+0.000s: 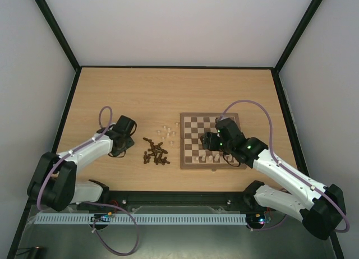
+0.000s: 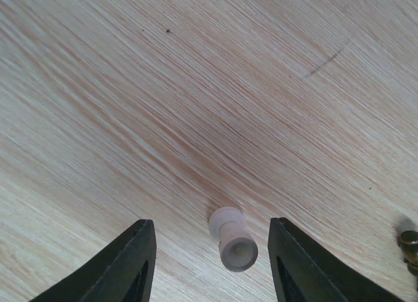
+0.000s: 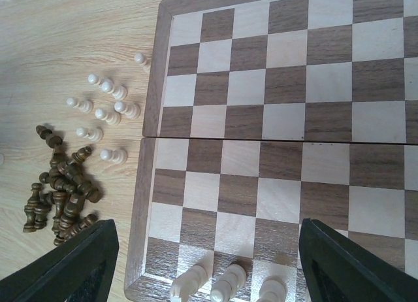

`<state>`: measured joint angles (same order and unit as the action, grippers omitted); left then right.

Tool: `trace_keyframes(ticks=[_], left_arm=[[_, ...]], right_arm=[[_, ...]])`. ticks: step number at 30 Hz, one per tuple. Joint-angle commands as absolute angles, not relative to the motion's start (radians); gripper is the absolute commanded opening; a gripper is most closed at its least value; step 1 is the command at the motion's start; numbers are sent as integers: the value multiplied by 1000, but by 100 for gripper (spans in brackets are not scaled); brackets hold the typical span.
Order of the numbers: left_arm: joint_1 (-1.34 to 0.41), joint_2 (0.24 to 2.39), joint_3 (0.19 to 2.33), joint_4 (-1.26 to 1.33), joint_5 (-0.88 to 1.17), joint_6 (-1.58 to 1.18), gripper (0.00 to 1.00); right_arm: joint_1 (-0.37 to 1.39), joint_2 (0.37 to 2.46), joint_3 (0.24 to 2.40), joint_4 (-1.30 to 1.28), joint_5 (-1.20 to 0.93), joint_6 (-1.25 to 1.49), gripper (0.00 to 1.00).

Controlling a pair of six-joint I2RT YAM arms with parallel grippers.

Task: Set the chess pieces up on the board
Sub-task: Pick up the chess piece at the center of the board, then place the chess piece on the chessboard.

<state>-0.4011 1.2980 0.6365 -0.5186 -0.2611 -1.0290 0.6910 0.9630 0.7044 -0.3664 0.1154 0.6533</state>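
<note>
Left jaws hang released around an upright cream piece (image 2: 232, 240) on the desk (image 1: 168, 91), toward its left edge: pickup in hand. Next call: clench, then carry it to the board (image 1: 193, 133), right of centre by the near edge. Right jaws, also released, hover over the board's middle.

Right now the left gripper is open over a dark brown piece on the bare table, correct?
No. The left gripper is open over a piece on the bare table, but that piece is pale cream, not dark brown, as the left wrist view shows.
</note>
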Motion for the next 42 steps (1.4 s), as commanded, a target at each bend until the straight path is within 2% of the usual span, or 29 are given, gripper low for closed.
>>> trace_keyframes(ticks=[1, 5, 14, 19, 28, 35, 42], left_arm=[[-405, 1341, 629, -489, -257, -1023, 46], [-406, 1363, 637, -473, -240, -1014, 25], [-405, 1376, 637, -462, -223, -996, 3], [-449, 1357, 690, -518, -231, -962, 2], [-770, 1298, 945, -626, -232, -803, 5], [-971, 1434, 1139, -694, -263, -777, 5], [-1054, 1578, 1212, -651, -243, -767, 5]], right_arm=[[687, 966, 686, -364, 105, 639, 77], [687, 968, 684, -363, 106, 639, 77], [687, 969, 673, -354, 108, 639, 77], [686, 964, 688, -367, 118, 612, 77], [687, 904, 772, -459, 201, 597, 77], [687, 852, 802, -511, 228, 606, 77], [687, 810, 843, -568, 253, 615, 77]])
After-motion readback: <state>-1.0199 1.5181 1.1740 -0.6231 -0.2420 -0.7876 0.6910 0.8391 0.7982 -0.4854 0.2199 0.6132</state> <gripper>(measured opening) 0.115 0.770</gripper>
